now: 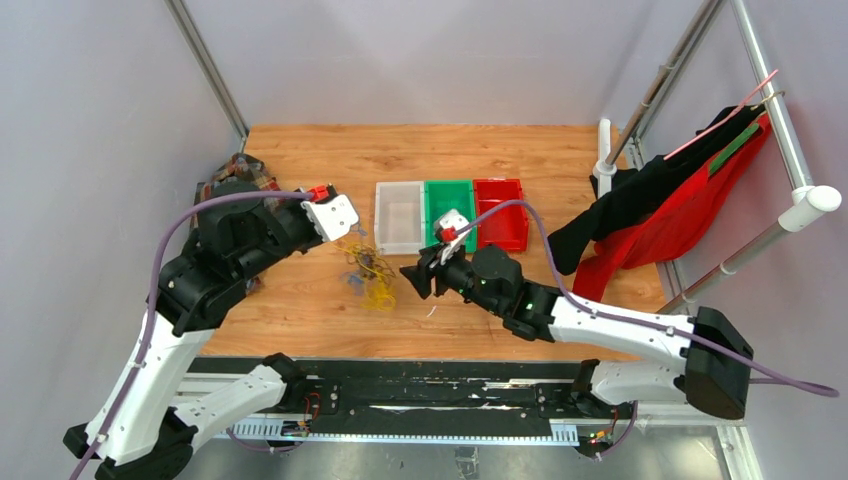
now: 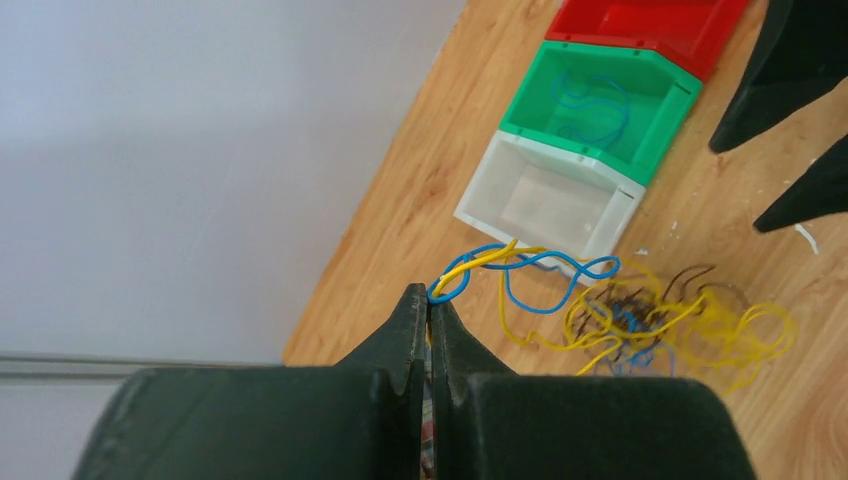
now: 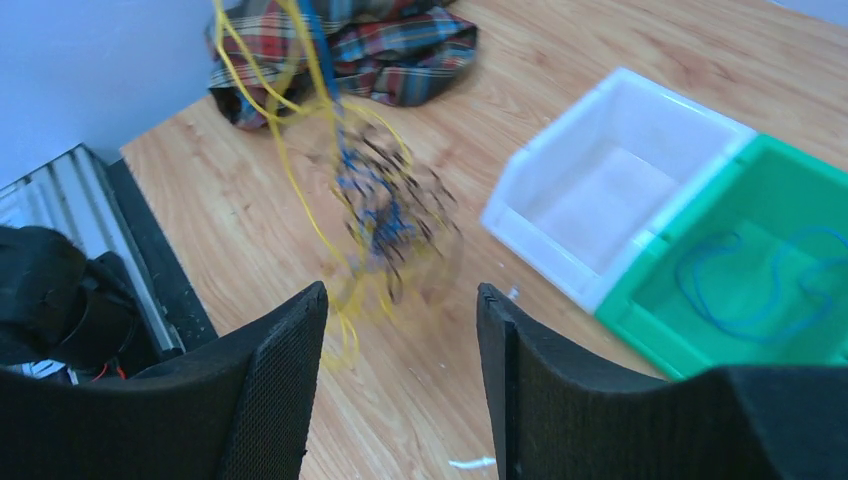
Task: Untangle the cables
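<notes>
- The top view sits high behind the near edge, looking down and forward over the whole surface (image 1: 300, 150) from afar.
- The left wrist view looks past the pinched-together left hand (image 2: 430, 300), raised above the surface, toward the white bin (image 2: 545, 200) and green bin (image 2: 525, 100).
- The right wrist view sits low, looking between the parted fingers of the right hand (image 3: 400, 300) toward the surface's left edge.
- All three share the cables (image 1: 370, 275) and both bins.

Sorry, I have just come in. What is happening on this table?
Two robot arms are untangling cables. The left gripper, jaws shut, pinches yellow and blue strands rising from the tangle. The right gripper hovers near the tangle, jaws open, holding nothing. One blue cable lies in the green bin.
</notes>
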### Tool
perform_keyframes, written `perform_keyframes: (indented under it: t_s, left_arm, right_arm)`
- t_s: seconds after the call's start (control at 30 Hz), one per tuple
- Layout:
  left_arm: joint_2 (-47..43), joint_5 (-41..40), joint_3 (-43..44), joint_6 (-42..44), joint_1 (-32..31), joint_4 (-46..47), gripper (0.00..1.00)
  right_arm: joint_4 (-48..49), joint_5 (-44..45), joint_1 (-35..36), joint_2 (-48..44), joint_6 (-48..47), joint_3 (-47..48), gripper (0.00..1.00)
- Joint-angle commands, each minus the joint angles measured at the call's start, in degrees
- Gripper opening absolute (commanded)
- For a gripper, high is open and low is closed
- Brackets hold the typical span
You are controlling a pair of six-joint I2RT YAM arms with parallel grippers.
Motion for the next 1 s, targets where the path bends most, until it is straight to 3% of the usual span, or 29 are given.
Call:
perform_keyframes:
  t_s: [0.0, 0.17, 0.23, 0.3, 0.43, 0.67, 0.7, 0.73, 0.8, 0.87, 0.97]
  left_arm:
    - [-1.4, 3.6, -1.6, -0.2, 0.4, -0.7, 0.00]
    - [-2.1, 4.0, -3.1, -0.2, 0.4, -1.3, 0.00]
    - [-2.4, 4.5, -3.4, -0.3, 0.4, -1.3, 0.00]
    - [-2.6, 4.8, -3.6, -0.5, 0.4, -1.3, 0.00]
    - [-3.0, 5.3, -4.4, -0.8, 0.4, -1.8, 0.00]
    - [-5.1, 4.3, -9.2, -1.2, 0.4, -2.2, 0.01]
    - [-5.7, 3.9, -10.7, -1.1, 0.4, -2.5, 0.07]
    - [-6.3, 3.6, -12.5, -0.9, 0.4, -2.9, 0.21]
    - [-7.4, 3.8, -15.8, 0.2, 0.4, -4.4, 0.57]
    - [-8.2, 4.6, -18.0, -0.2, 0.4, -5.6, 0.82]
    - [-8.1, 10.3, -17.2, -2.3, 0.4, -7.6, 0.92]
  right_arm:
    - [12.0, -2.5, 2.3, 4.7, -6.8, 1.6, 0.57]
    - [15.4, -2.0, 2.3, 10.8, -8.8, 4.8, 0.55]
    - [14.0, -1.3, 2.2, 12.4, -9.3, 6.5, 0.49]
    - [12.4, -0.6, 1.8, 13.1, -8.6, 7.6, 0.38]
    - [11.4, 0.0, 1.4, 12.5, -7.4, 7.6, 0.03]
    - [9.6, 2.9, 1.2, 8.6, -6.9, 5.7, 0.01]
    - [9.5, 3.4, 1.2, 7.7, -7.0, 5.4, 0.01]
    - [9.3, 3.6, 1.0, 6.8, -7.1, 5.1, 0.01]
    - [8.7, 3.3, 0.9, 5.2, -7.2, 5.1, 0.01]
    - [7.6, 2.6, 0.9, 4.1, -7.3, 5.8, 0.01]
    - [5.8, 0.6, 0.9, 3.1, -7.1, 7.1, 0.01]
